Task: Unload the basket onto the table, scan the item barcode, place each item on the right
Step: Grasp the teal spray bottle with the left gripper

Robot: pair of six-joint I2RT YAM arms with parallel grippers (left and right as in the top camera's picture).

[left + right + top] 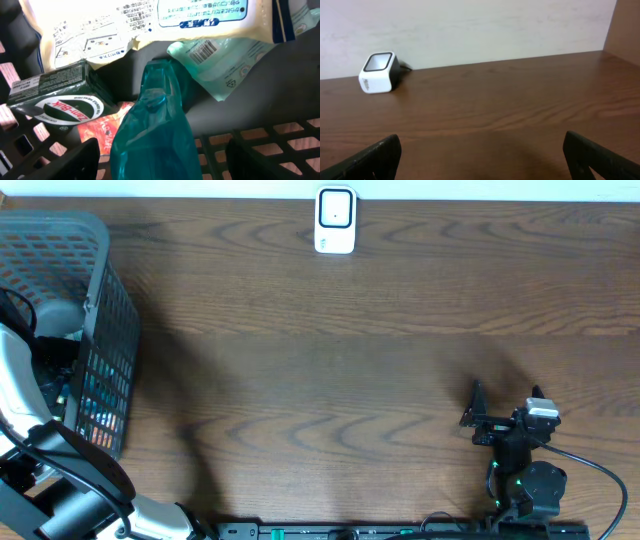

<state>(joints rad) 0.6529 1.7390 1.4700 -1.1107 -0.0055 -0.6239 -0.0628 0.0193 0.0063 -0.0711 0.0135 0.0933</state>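
Early in the job, judging by the layout: down inside the basket (110,310) with the left gripper (175,160), jaws released and spread wide, gripping nothing. Straddling a teal bottle (155,125), probably the thing to scan, lying lengthwise between the fingers with some gap on either side. Just beyond the jaws and to their left, a dark green box (60,97) over a red card (102,130). Beyond and to their right, a pale green packet (225,60) showing a barcode (202,50). Farthest ahead, a big white pack (150,20) across the top of the pile. No code to be seen on the bottle from here.

Left to do: close on the bottle, lift clear of the basket, carry to the scanner (335,220), turn the code toward its window.

Tight quarters around the left jaws: basket lattice directly under and beside both fingers, box close on the left, so best lifted straight up before swinging out over the rim. Open room after that: bare table (350,380) all the way across. Parked low over the table with the right gripper (480,155), jaws wide apart and empty, scanner well ahead and off to their left, nothing in between.
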